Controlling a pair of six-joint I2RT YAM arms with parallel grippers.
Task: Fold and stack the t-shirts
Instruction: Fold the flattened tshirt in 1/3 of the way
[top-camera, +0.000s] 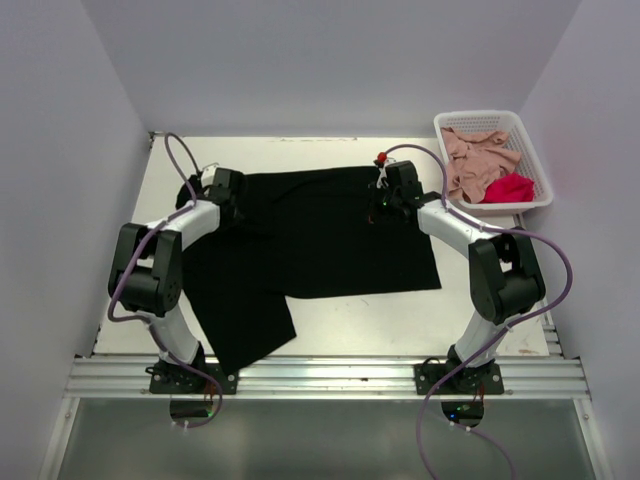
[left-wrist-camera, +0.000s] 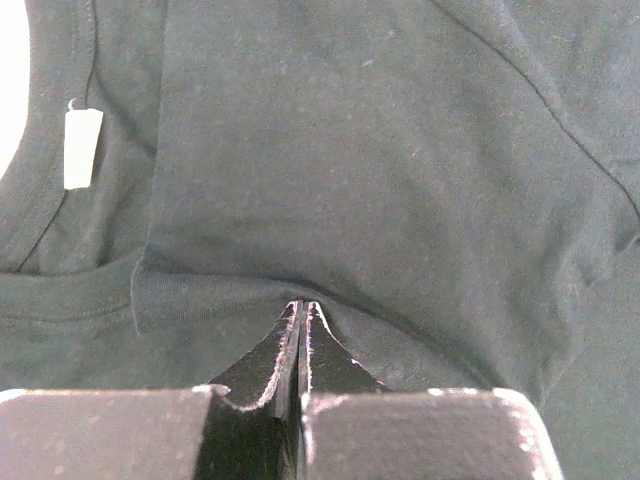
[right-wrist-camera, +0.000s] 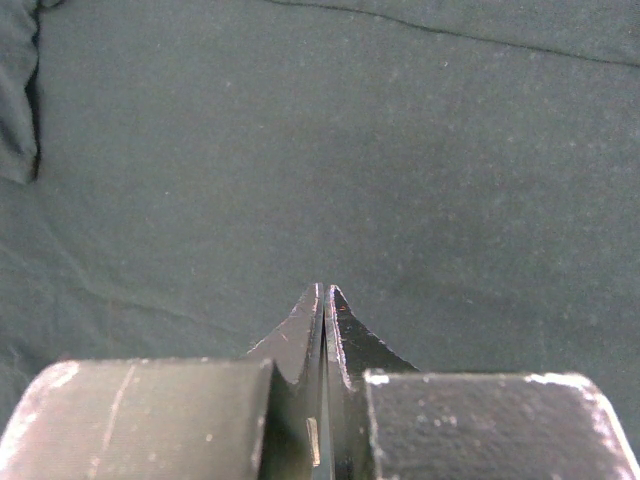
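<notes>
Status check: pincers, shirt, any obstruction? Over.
Left pincer shut, right pincer shut, both at black t-shirt, far edge. Pink shirt, red shirt in basket. Nothing blocking.

The pale worktop (top-camera: 330, 320) is taking up the middle of the frame, and a large black t-shirt (top-camera: 320, 240) is lying spread flat across its centre. One part of the shirt is trailing toward the lower left and reaching the near edge. A white lattice basket (top-camera: 480, 117) is sitting at the worktop's upper right corner, apart from the black cloth.
</notes>
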